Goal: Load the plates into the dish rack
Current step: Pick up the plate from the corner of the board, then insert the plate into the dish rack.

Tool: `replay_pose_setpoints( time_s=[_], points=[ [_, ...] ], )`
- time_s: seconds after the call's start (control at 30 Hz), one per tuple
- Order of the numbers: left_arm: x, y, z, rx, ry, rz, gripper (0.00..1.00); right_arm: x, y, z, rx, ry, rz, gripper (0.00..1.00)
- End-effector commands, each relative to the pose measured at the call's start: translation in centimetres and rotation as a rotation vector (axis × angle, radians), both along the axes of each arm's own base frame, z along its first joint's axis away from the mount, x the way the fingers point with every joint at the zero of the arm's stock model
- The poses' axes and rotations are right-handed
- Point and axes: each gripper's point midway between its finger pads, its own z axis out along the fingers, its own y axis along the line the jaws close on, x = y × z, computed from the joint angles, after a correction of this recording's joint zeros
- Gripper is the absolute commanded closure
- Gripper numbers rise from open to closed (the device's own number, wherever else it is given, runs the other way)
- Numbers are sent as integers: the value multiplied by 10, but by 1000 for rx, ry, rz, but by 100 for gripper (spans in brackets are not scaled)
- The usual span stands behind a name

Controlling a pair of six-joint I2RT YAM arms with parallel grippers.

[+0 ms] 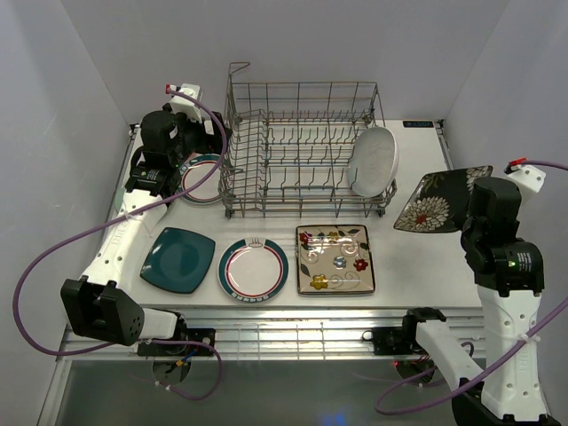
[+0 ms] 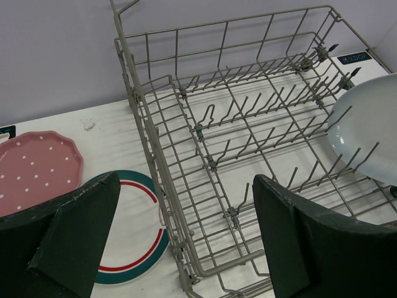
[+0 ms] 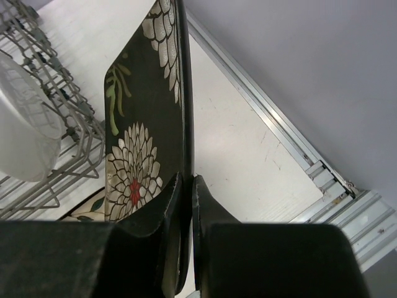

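Note:
The grey wire dish rack (image 1: 302,146) stands at the back centre and holds a white oval plate (image 1: 373,160) upright at its right end. My right gripper (image 1: 475,200) is shut on the rim of a dark floral square plate (image 1: 441,199), held tilted in the air right of the rack; the right wrist view shows it edge-on (image 3: 146,118). My left gripper (image 1: 191,146) is open and empty over the rack's left end, above a teal-and-red-rimmed round plate (image 2: 133,233). A pink dotted plate (image 2: 37,171) lies further left. The mint green plate is out of view.
Along the front of the table lie a teal square plate (image 1: 178,259), a second teal-and-red-rimmed round plate (image 1: 253,268) and a cream floral square plate (image 1: 335,258). Purple cables loop from both arms. Grey walls close in the left, back and right.

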Motion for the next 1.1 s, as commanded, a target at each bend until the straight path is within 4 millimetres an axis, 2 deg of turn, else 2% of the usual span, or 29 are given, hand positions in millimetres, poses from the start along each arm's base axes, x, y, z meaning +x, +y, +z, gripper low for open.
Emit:
replay_pose_setpoints(
  time_s=[0.0, 0.13, 0.2, 0.23, 0.53, 1.07],
  points=[
    [-7, 1, 14, -2, -37, -10, 2, 12, 3, 91, -3, -322, 30, 92],
    [-6, 2, 14, 0, -36, -7, 2, 4, 9, 122, -9, -407, 86, 92],
    [-6, 2, 15, 1, -38, -7, 2, 2, 11, 129, -12, -411, 96, 92],
    [-7, 2, 15, 0, -37, -7, 2, -1, 13, 141, -7, -437, 111, 92],
    [-4, 2, 12, 3, -32, -4, 2, 3, 31, 174, 17, -492, 216, 92],
    [-3, 4, 12, 7, -32, 5, 2, 32, 75, 230, 97, -585, 443, 92]
  ],
)
